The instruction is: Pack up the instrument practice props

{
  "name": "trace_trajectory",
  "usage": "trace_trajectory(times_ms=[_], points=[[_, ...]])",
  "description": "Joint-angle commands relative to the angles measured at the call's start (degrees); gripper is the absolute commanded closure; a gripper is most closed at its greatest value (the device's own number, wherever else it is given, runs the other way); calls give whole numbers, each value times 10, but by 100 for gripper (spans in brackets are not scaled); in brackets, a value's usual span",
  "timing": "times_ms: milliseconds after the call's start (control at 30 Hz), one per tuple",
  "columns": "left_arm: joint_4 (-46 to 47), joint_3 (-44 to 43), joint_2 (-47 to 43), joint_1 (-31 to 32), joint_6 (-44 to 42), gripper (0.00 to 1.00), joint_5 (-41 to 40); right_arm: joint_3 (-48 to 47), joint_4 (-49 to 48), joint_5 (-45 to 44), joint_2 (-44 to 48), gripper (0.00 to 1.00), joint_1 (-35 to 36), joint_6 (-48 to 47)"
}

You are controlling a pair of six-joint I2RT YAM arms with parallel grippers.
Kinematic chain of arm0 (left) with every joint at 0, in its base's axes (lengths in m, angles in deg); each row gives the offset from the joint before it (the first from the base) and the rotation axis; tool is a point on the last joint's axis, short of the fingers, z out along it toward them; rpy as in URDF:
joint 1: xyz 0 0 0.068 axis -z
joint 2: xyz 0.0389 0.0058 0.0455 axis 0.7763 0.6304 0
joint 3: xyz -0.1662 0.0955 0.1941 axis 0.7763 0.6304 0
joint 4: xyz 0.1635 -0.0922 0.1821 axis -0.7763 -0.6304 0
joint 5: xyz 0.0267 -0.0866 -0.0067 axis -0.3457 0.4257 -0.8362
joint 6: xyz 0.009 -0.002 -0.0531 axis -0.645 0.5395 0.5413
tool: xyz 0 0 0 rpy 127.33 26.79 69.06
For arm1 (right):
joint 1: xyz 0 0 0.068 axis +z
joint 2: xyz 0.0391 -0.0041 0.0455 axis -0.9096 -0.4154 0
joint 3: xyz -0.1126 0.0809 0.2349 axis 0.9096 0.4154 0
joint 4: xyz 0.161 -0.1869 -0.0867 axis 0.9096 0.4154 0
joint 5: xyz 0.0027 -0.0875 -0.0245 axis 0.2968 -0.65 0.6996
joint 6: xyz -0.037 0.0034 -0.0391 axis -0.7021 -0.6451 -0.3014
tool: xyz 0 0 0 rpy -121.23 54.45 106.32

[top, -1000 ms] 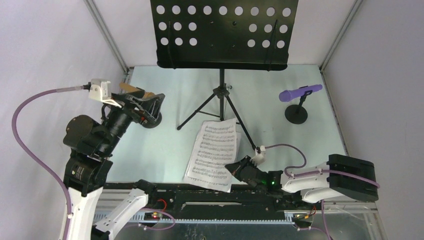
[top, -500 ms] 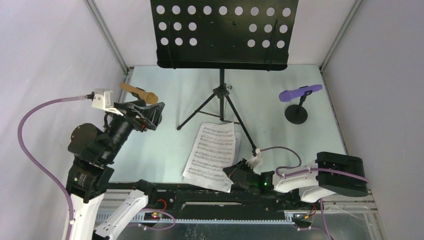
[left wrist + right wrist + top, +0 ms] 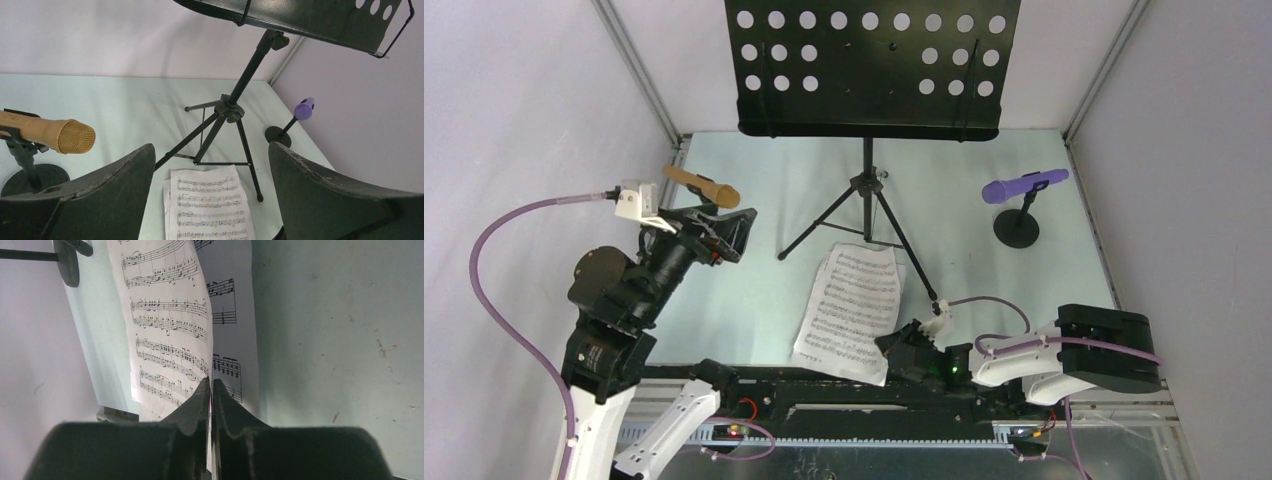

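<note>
The right claw (image 3: 211, 382) is seen pinched on the near edge of the white sheet-music pages (image 3: 849, 305), low in the centre of the overhead frame. The pages lie on the worktop (image 3: 734, 300) by the tripod's feet. The left claw (image 3: 210, 147) is held spread wide with nothing in it, just beside the tan microphone (image 3: 702, 186) at left. The black music rack (image 3: 872, 65) stands at top centre. The purple microphone (image 3: 1022, 185) is propped on its round-based holder (image 3: 1016, 228) at right.
</note>
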Motion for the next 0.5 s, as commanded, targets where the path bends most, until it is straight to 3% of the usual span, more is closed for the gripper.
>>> trace_trajectory(times_ms=[0, 200, 467], points=[[9, 13, -10, -3, 10, 10, 2, -27, 1, -17, -11, 87, 3, -9], [2, 19, -19, -3, 12, 10, -3, -28, 19, -23, -2, 87, 12, -9], [1, 28, -23, -3, 18, 10, -3, -28, 25, -28, 7, 96, 35, -6]])
